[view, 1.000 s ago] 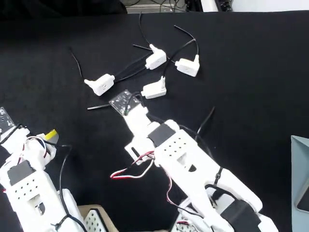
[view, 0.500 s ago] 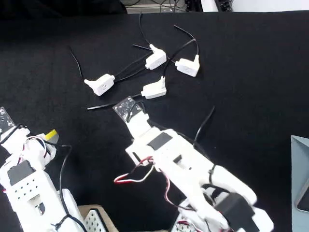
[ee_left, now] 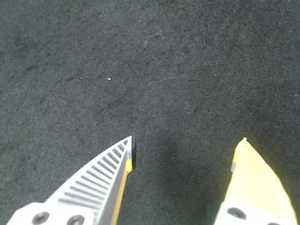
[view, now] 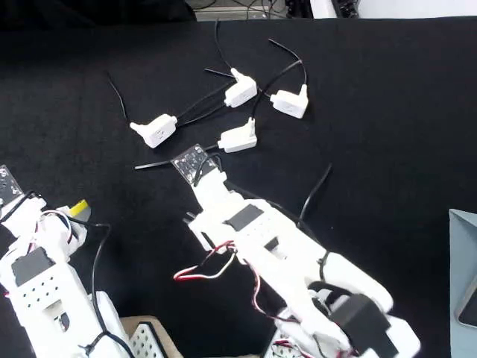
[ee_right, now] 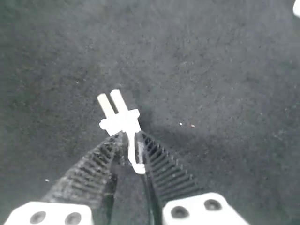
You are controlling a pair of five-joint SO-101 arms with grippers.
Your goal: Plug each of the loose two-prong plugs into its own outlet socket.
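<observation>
Several white outlet sockets with black cords lie at the back of the black mat: one (view: 156, 129) to the left, one (view: 238, 138) in the middle, two more (view: 241, 91) (view: 289, 102) behind. My right gripper (view: 194, 162) sits just in front of the middle socket, a little apart from it. In the right wrist view, this gripper (ee_right: 129, 140) is shut on a small white two-prong plug (ee_right: 121, 119), whose prongs (ee_right: 108, 103) stick out past the fingertips. My left gripper (ee_left: 187, 145) hovers open over bare mat, seen at the front left (view: 41, 195) in the high view.
A loose black cord (view: 317, 186) lies right of the right arm. A grey-blue container (view: 463, 268) stands at the right edge. A cardboard box (view: 145, 335) sits at the front between the arms. Red and white wires (view: 205, 265) hang off the right arm.
The right arm's wrist has turned and its gripper with the plug drew back slightly, then edged left. The left arm and the sockets have kept still.
</observation>
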